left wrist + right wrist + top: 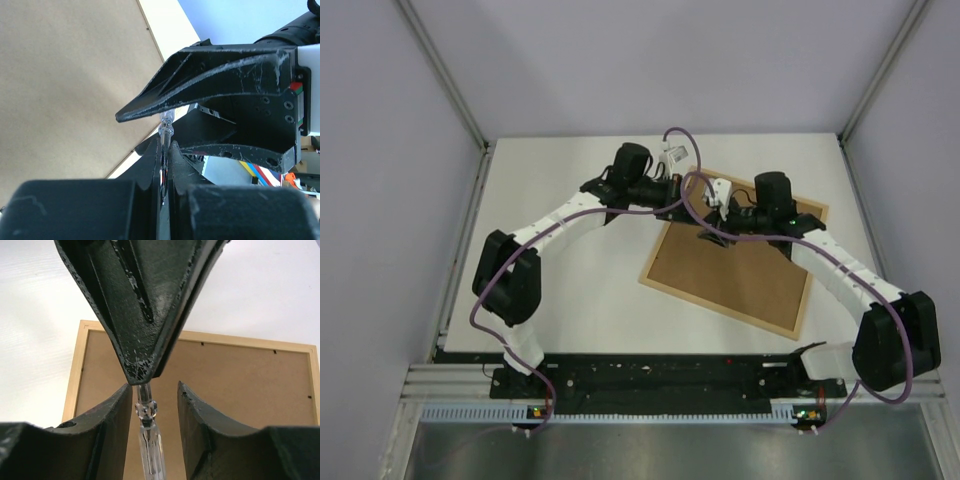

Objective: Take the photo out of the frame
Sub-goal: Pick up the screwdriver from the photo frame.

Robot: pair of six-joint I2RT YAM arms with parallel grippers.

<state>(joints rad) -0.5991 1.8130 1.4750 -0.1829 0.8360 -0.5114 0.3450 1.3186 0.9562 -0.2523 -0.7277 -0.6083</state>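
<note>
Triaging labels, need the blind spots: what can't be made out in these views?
- The photo: in no view; the frame lies back up.
- The clear tool: upper end buried in the left gripper, lower end cut by the right wrist view's bottom edge.
- Frame's far edge: top view, partly behind the right arm.
- The dark marks on the frame's back: right wrist view, too small to identify.

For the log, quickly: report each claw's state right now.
Left claw: closed on the clear-handled tool.
Right claw: open, fingers on either side of that tool, not gripping it yet.
</note>
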